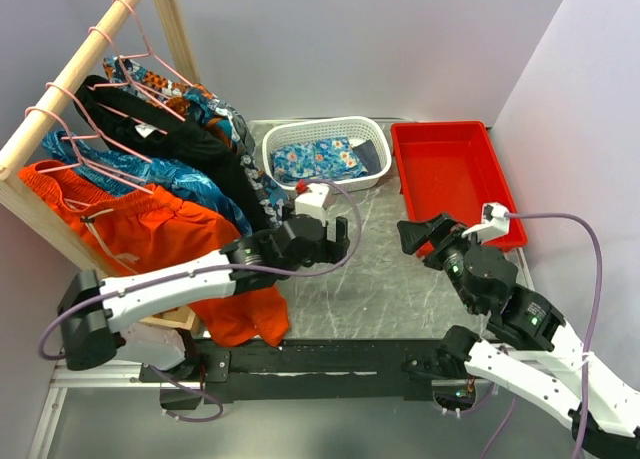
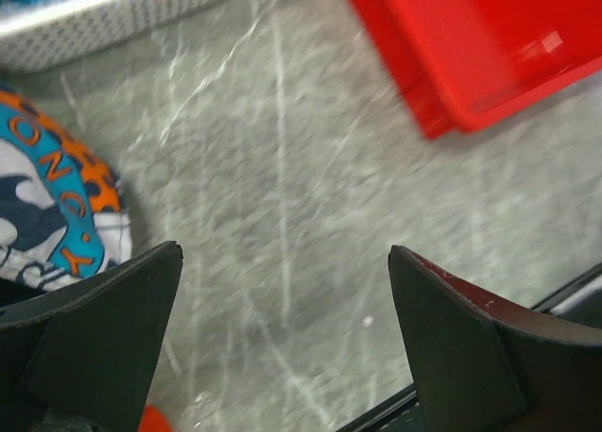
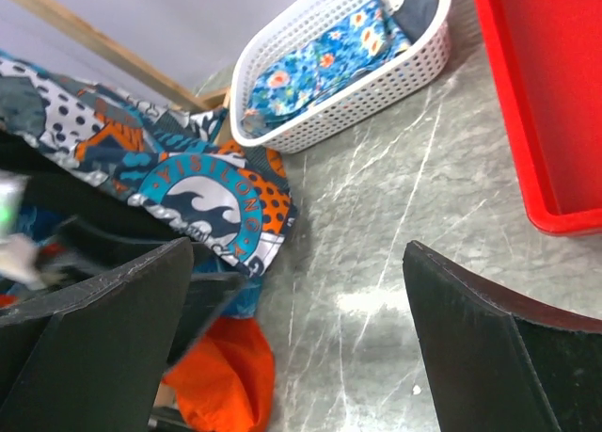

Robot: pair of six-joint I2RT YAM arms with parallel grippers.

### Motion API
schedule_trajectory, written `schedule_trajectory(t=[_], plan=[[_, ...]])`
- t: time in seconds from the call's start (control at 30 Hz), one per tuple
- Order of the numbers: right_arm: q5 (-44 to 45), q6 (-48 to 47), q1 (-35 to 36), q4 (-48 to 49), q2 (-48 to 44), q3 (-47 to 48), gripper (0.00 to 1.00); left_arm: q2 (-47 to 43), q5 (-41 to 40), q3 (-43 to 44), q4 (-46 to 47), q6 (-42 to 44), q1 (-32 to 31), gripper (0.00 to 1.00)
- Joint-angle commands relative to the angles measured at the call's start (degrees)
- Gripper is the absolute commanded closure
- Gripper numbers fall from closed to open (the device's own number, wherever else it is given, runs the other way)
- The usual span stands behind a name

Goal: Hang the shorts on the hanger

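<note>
the left gripper (image 2: 282, 343) is spread wide, its black fingers (image 2: 99, 333) far apart with only the grey marbled table (image 2: 282, 168) between them; it holds nothing. from above, it (image 1: 338, 241) hovers over the middle of the table, just in front of the hanging clothes. at the left edge of its wrist view sits a fold of the busy-patterned shorts in orange, teal, navy and white (image 2: 47, 216), close to the left finger but apart from it.

the right gripper (image 3: 301, 343) is also fully parted and empty, its fingers (image 3: 499, 352) framing bare table. from above, it (image 1: 415, 234) hangs by the near left corner of the red plastic tray (image 1: 450, 174).

the patterned shorts (image 1: 215, 114) hang among the other clothes on the slanted wooden rack pole (image 1: 70, 79), their lower end (image 3: 202, 201) down at the table beside the white perforated plastic basket (image 1: 325, 129). a thin pink wire hanger (image 1: 148, 54) hooks over the pole just above them; whether the shorts rest on it cannot be told. a black garment (image 1: 170, 129), blue leafy shorts (image 1: 130, 174) and plain orange shorts (image 1: 150, 229) hang nearer the arms. a blue floral cloth (image 1: 315, 159) lies in the basket.
</note>
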Motion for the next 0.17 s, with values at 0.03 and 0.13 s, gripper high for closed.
schedule_trajectory(t=[0.03, 0.13], plan=[[4.18, 1.92, -0.08, 0.76, -1.88, -2.08, 0.0, -4.11, 2.1, -1.19, 10.24, 0.82, 0.05, 0.04], [4.45, 1.74, -0.08, 1.38, -2.15, -2.62, 0.0, -4.02, 1.41, -1.18, 11.37, 0.91, -0.04, 0.03]])
